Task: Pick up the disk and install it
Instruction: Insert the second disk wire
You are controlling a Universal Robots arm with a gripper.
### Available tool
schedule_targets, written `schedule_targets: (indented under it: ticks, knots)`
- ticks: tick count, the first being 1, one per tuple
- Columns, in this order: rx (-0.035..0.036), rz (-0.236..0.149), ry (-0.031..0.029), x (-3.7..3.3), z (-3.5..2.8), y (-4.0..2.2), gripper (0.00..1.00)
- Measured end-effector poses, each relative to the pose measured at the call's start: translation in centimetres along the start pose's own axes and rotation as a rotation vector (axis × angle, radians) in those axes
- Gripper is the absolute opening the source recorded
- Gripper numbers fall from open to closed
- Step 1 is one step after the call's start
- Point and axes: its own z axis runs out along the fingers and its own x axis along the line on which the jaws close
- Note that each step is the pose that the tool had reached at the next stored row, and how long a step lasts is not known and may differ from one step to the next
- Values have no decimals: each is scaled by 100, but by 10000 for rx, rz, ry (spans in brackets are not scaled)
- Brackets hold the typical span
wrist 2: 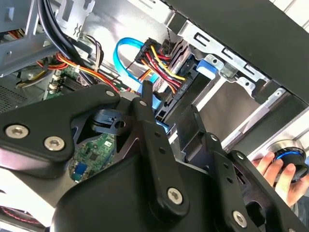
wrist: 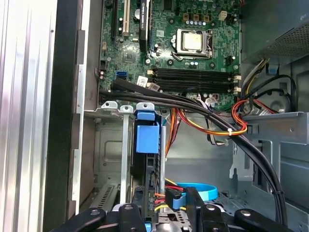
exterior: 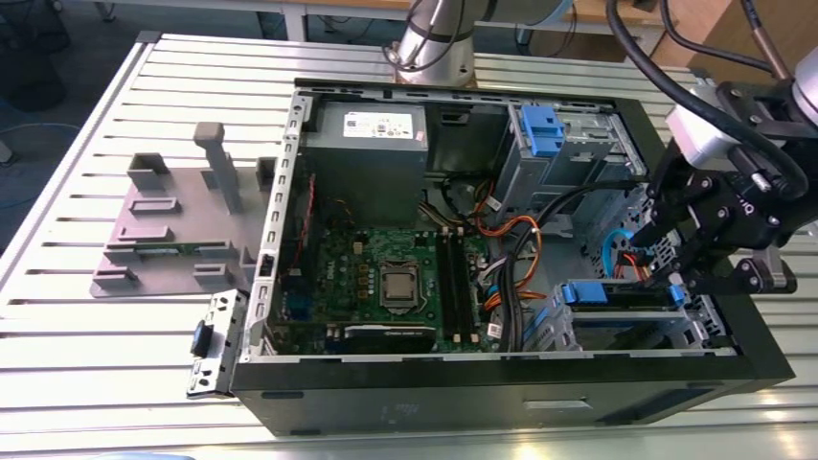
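A: Grey moulded fixture (exterior: pixel 172 230) at the exterior view's left, on the slatted bench (exterior: pixel 77 345); then the open computer case (exterior: pixel 511 388) with its motherboard (exterior: pixel 390 278). Where is the disk?

B: The disk (exterior: pixel 624 295) stands edge-on in the drive bay at the exterior view's right, its blue bracket tab (wrist: pixel 146 137) clear in the first wrist view, cables loose beside its end.

A: And the gripper?

B: The gripper (exterior: pixel 684 273) hangs at the case's right wall, fingers pointing down, jaws narrowed about the disk's end; whether they grip it I cannot tell.

A: Good practice here?

B: Probably: keep the disk square to the bay rails and spare the cables (wrist 2: pixel 164 63). A person's hand (wrist 2: pixel 275 169) is just outside the case.
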Motion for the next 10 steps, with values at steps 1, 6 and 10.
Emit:
schedule_targets:
  ticks: [1,6,10]
  knots:
    - [1,0,1,0,0,0,47]
    - [0,-1,-5,0,1,0,47]
    - [0,-2,-10,0,1,0,34]
